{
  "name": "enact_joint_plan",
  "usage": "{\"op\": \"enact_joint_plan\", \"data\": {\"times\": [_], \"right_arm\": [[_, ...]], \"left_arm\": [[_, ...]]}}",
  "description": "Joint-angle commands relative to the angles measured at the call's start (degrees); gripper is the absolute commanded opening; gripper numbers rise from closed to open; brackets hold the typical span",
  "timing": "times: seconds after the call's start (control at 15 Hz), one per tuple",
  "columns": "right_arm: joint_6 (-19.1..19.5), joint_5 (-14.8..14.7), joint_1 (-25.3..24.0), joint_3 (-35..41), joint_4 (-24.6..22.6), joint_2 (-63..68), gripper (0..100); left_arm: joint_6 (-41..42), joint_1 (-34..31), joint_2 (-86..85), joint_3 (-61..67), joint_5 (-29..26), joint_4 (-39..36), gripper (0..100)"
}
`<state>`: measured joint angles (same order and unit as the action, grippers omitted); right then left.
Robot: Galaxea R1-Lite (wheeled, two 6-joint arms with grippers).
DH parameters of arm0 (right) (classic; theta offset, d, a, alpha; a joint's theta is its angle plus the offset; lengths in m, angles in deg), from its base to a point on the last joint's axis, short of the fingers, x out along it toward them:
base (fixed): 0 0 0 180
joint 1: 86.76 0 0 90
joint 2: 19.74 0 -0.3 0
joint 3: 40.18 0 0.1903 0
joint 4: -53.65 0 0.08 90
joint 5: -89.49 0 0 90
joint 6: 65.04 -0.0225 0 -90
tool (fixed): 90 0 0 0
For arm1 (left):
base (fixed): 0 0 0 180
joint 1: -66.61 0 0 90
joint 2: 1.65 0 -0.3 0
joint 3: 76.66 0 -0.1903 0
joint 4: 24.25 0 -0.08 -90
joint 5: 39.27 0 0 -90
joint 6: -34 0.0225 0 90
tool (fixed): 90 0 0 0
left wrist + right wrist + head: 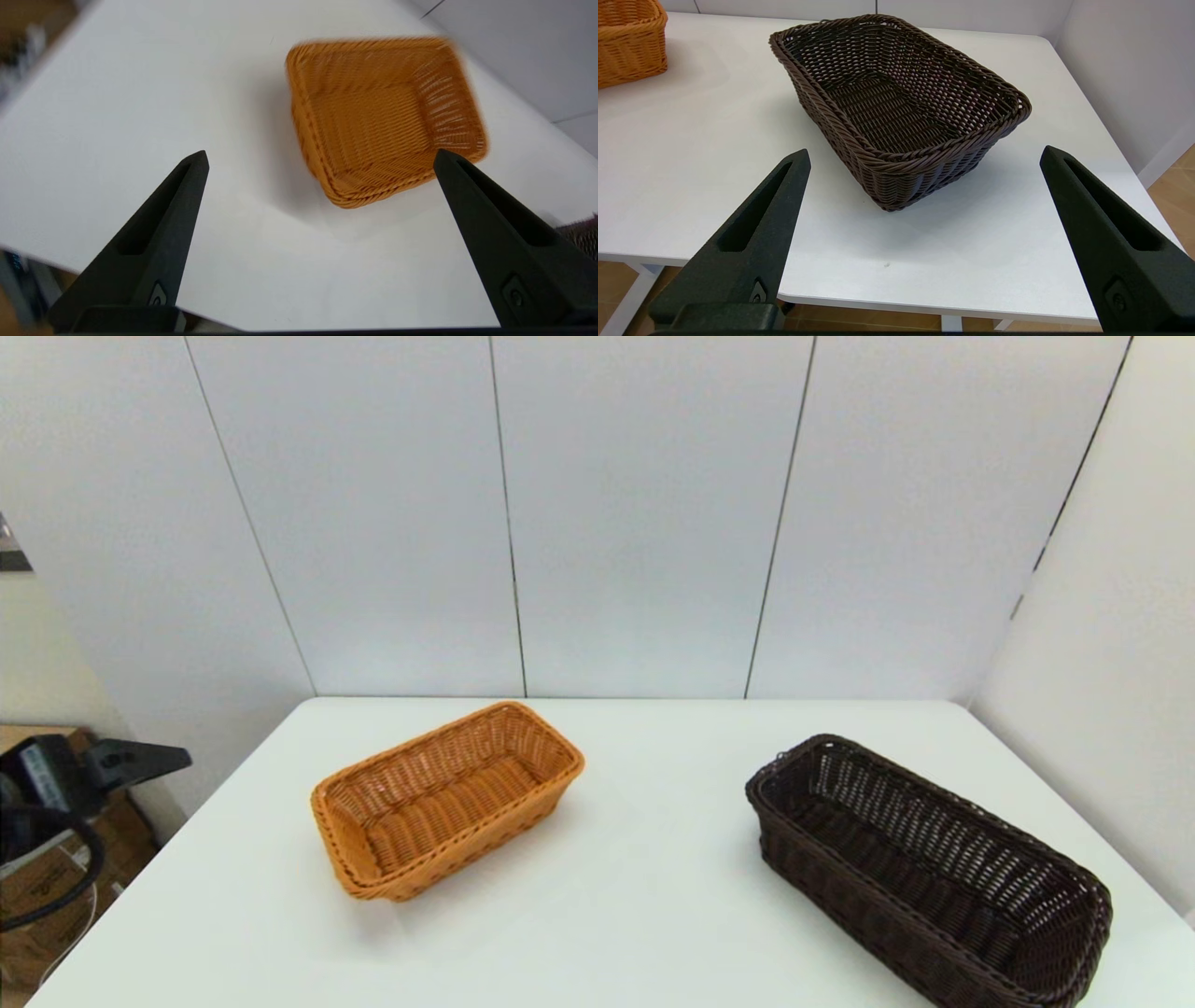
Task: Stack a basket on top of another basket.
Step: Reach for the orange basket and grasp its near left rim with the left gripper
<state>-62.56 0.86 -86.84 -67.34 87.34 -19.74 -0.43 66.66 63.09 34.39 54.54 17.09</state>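
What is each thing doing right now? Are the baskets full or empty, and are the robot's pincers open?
Dark brown rectangular woven wicker basket: upright, empty, on the robot's right side of the table, not stacked.
Orange-tan rectangular woven wicker basket: upright, empty, standing apart from the dark one.
White table: bears both baskets.
Left pincer: open, holding nothing, short of the orange-tan basket.
Right pincer: open, holding nothing, short of the dark basket.

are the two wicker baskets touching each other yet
Apart. The head view shows bare white table between the orange-tan rectangular wicker basket and the dark brown rectangular wicker basket.
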Motion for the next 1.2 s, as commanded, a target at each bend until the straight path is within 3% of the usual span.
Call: {"op": "enact_joint_plan", "data": {"times": [0.07, 0.87, 1.2], "right_arm": [[0.0, 0.0, 0.0, 0.0, 0.0, 0.1, 100], [-0.2, 0.0, 0.0, 0.0, 0.1, 0.1, 100], [-0.2, 0.0, 0.0, 0.0, 0.1, 0.1, 100]], "left_arm": [[-12.2, 3.3, 23.8, -8.9, 0.7, 4.9, 100], [-17.7, 6.2, 48.6, -17.6, -0.6, 4.7, 100], [-19.5, 6.3, 53.4, -20.0, -5.8, 5.1, 100]]}}
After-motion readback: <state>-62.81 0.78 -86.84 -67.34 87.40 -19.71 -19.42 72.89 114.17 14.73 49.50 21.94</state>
